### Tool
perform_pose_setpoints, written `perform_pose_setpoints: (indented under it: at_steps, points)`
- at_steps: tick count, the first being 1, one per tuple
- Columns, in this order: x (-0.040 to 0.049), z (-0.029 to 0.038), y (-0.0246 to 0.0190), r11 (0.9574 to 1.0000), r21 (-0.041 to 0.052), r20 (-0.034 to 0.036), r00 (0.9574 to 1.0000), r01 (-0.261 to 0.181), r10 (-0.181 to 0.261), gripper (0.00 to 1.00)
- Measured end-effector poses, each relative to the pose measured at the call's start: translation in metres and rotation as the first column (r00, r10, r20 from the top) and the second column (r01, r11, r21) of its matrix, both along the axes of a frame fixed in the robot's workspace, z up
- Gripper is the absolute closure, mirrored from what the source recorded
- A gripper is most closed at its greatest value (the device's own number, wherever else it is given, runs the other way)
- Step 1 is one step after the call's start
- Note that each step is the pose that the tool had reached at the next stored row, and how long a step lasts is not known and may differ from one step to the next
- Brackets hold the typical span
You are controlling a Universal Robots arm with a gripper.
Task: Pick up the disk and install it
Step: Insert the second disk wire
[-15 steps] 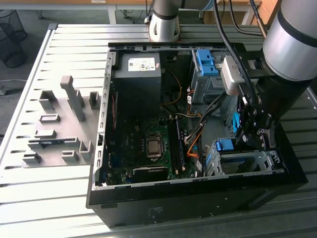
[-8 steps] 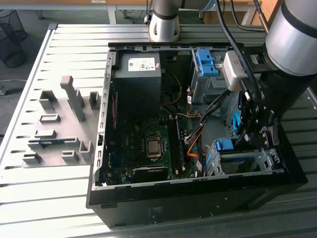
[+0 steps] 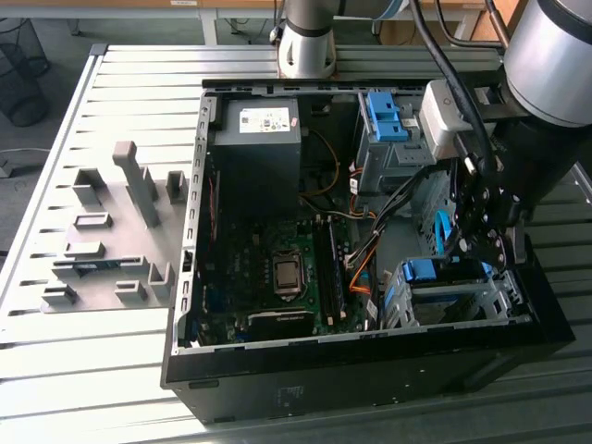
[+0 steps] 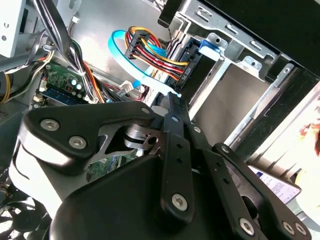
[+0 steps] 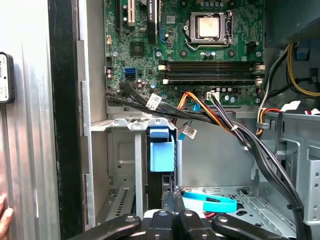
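The disk point(image 3: 453, 298) sits in the metal drive cage point(image 3: 398, 305) at the case's near corner on the exterior view's right, its blue rail point(image 3: 433, 270) on top. In the first wrist view its dark edge point(image 5: 154, 185) stands in the cage slot under the blue rail point(image 5: 161, 152). The second wrist view shows its black end point(image 4: 195, 65) inside the cage. My gripper point(image 3: 481, 248) hangs just over that cage. Its fingertips are pressed together in both wrist views point(image 5: 172, 197) point(image 4: 171, 100), right beside the disk's end. I cannot tell whether they touch it.
The open computer case holds a motherboard point(image 3: 277, 268), a grey power-supply box point(image 3: 257, 139) and a second cage with a blue bracket point(image 3: 384, 116). Cable bundles point(image 5: 225, 125) and a flat blue cable point(image 5: 207, 204) run close to my gripper. A grey fixture point(image 3: 111, 231) lies on the exterior view's left. A hand point(image 5: 4, 215) is outside the case wall.
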State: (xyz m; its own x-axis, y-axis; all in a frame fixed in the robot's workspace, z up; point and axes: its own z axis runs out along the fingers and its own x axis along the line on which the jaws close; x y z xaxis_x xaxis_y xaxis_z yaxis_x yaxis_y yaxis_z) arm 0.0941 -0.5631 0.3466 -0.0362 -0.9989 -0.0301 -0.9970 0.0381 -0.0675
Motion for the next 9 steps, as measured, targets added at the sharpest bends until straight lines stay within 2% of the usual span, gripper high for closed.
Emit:
perform_pose_setpoints:
  at_steps: [9]
  points:
    - [0.0000,0.0002,0.0000,1.0000,-0.0003,-0.0001,1.0000,0.000,0.000,0.89]
